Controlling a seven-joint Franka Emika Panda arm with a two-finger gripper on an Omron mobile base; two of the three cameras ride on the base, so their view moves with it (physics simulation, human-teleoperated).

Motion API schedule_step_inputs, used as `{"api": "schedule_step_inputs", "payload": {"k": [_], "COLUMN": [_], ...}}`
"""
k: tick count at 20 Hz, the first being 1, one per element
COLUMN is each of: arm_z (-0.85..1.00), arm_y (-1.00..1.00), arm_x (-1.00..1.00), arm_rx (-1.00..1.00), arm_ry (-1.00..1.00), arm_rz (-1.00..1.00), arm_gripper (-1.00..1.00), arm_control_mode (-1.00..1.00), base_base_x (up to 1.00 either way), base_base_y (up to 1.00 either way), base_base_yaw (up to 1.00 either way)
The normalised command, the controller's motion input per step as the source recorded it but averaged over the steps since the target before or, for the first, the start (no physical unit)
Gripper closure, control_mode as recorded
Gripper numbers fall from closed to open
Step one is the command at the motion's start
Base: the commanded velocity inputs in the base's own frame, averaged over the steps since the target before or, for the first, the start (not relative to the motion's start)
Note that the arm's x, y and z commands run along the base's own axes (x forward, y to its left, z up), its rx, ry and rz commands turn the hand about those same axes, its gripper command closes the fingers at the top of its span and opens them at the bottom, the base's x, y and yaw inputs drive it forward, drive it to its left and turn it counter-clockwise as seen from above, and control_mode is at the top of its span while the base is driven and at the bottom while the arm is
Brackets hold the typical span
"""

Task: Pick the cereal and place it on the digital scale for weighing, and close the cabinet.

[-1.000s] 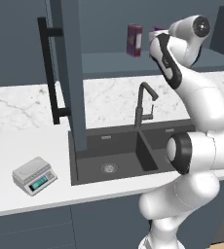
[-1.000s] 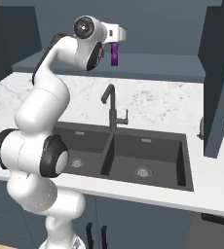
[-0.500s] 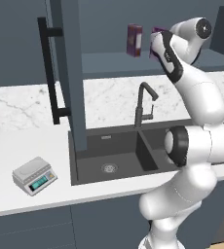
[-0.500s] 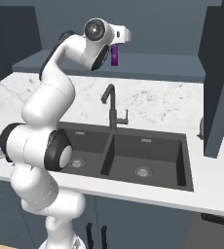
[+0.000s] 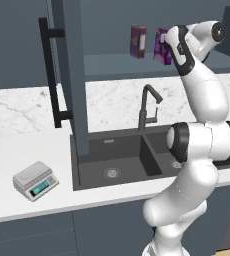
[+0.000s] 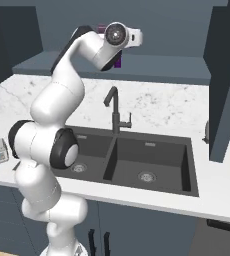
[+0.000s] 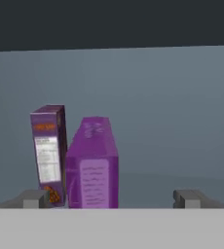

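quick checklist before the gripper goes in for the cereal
1. Gripper open: ok, fingertips stand wide apart.
2. Cereal between the fingertips: ok, it sits only a little left of centre in the hand view.
3. Maroon box clear of the grasp: not ok, it stands close beside the cereal, by the left fingertip.
4. Cabinet door open: ok.
5. Scale top free: ok.
6. Cereal upright: ok.

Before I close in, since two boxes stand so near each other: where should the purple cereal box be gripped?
Judging by its pose, grip the bright purple cereal box across its narrow facing end, coming straight in from the open cabinet front. It stands upright on the shelf, and the open pincer is still in front of it, but the darker maroon box crowds one side.
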Motion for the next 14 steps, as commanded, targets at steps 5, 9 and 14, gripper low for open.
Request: {"api": "schedule_step_inputs", "payload": {"k": [5, 9, 14], "arm_z": [-0.01, -0.01, 0.0], "arm_y": [0.01, 0.23, 0.12], "arm_x": [0.1, 0.02, -0.09], "arm_rx": [0.0, 0.0, 0.0], "arm_ry": [-0.04, -0.08, -0.08], "arm_rz": [0.01, 0.0, 0.0], "arm_gripper": [-1.0, -1.0, -1.0], "arm_control_mode": [-1.0, -1.0, -1.0], "base_base_x": [0.0, 0.0, 0.0], "base_base_y": [0.0, 0.0, 0.0], "base_base_yaw": [0.0, 0.0, 0.0]}}
